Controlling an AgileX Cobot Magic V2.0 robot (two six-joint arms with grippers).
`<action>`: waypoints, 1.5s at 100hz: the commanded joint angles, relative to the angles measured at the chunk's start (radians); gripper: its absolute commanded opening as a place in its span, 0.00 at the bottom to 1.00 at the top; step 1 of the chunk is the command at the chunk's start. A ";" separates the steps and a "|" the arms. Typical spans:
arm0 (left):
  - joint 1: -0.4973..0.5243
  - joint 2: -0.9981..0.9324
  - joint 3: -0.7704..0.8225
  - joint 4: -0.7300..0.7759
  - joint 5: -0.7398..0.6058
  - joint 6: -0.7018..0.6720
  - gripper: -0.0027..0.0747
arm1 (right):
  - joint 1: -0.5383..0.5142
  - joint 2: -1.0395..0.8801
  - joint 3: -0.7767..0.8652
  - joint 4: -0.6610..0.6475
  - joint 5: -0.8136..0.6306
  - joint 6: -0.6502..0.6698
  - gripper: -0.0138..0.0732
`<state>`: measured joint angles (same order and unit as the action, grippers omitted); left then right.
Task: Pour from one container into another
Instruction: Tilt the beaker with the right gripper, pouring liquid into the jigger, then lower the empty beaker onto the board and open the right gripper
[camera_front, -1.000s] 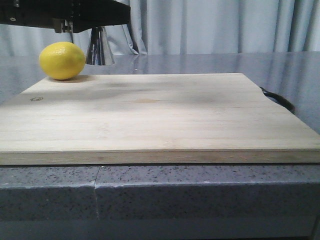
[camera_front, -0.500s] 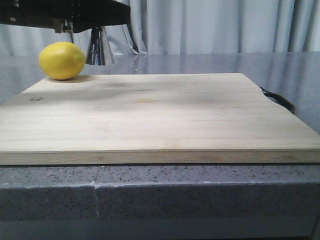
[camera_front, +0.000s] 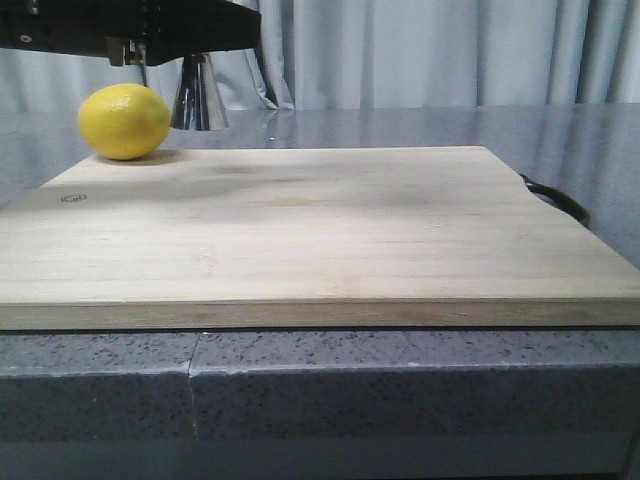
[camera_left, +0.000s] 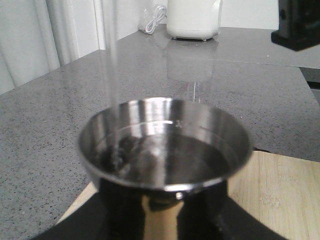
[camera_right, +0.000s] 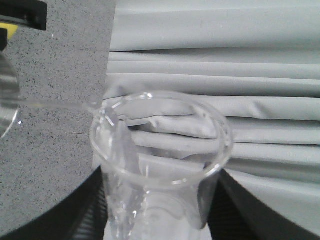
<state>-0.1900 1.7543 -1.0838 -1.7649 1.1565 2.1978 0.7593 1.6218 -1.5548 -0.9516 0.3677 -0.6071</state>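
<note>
From the front: a big wooden board (camera_front: 320, 230) on the grey counter (camera_front: 400, 125). A yellow lemon (camera_front: 124, 121) at the far left corner of the board. Just right of the lemon, the steel jigger (camera_front: 200, 95), with the black left arm (camera_front: 150, 28) over the top of it. No beaker to see here, and no right arm.

From the left wrist: looking down into the steel jigger, right up close. Left gripper (camera_left: 160, 222) closed on the thin lower part of the jigger, dark fingers (camera_left: 85, 220) on both sides. Some water in the cup, well under the rim. A thin stream of water (camera_left: 112, 75) falling in near one side, not in the middle. Best to hold the jigger flat, with no wobble. Better to get the stream nearer the middle, away from the rim, so nothing splashes out.

From the right wrist: the glass beaker (camera_right: 160, 165) tipped far over, up in the air beside the curtain (camera_right: 225, 65). Right gripper (camera_right: 160, 220) closed round the beaker, dark fingers on each side. A thin line of water leaving the pouring lip (camera_right: 102, 107) and going off to one side. Hard to tell how much water is left inside. Best to tip slowly, a tiny bit at a time, so the stream stays thin. No sudden big tilt, or too much could come out and miss the cup. Then tip back up gently when the water stops.
</note>
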 joint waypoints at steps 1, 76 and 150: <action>-0.010 -0.050 -0.031 -0.099 0.089 -0.008 0.30 | -0.002 -0.045 -0.039 -0.033 -0.047 -0.003 0.53; -0.010 -0.050 -0.031 -0.099 0.089 -0.008 0.30 | -0.002 -0.047 -0.039 0.045 0.013 0.448 0.53; -0.010 -0.050 -0.031 -0.099 0.089 -0.008 0.30 | -0.298 -0.379 0.429 0.133 -0.244 1.298 0.53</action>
<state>-0.1900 1.7543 -1.0838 -1.7649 1.1565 2.1978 0.5159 1.3280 -1.1911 -0.7980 0.2826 0.6416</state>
